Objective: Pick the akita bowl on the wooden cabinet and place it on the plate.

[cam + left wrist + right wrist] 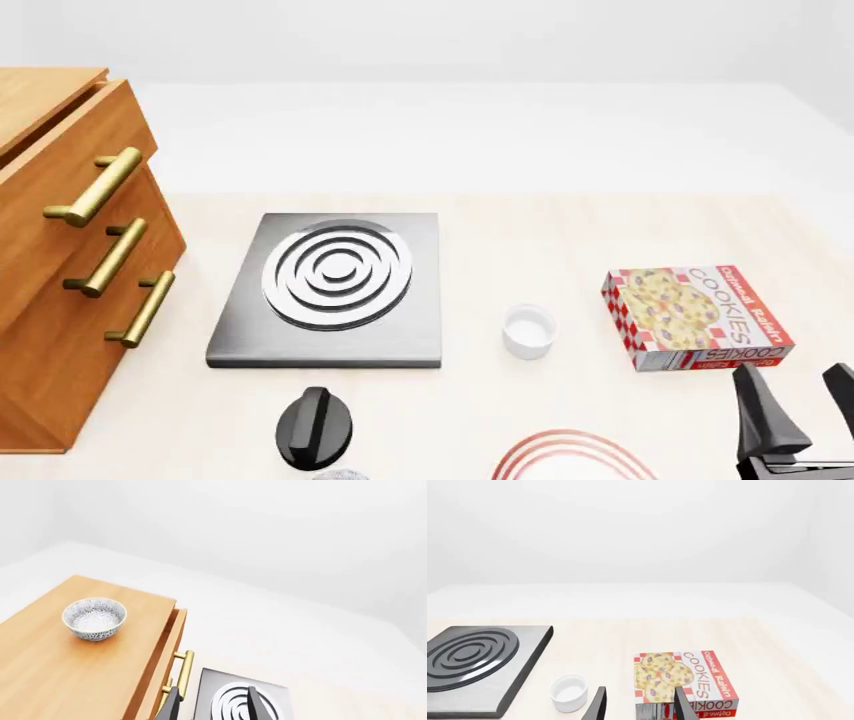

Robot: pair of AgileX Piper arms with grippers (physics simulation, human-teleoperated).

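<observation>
Nearest the camera in the front view: the plate (567, 455), only its red-ringed rim showing at the bottom edge, and the right gripper (801, 415) low on the right, jaws apart, holding nothing, parked just short of the cookie box (684, 682). The left gripper (213, 705) shows two dark fingertips with a clear gap, also empty, above the stove (243, 700) and beside the cabinet's brass handle (183, 667).

Farther out: the small white cup (529, 331) between stove and box. Farthest: the akita bowl (95, 618), upright on top of the wooden cabinet (60, 660), well apart from the left fingers.

Step in hand looks like the left arm's approach. Advice: rise clear of the cabinet edge, come down over the bowl's rim, pinch one wall, lift straight before carrying to the plate, skirting the cup.
</observation>
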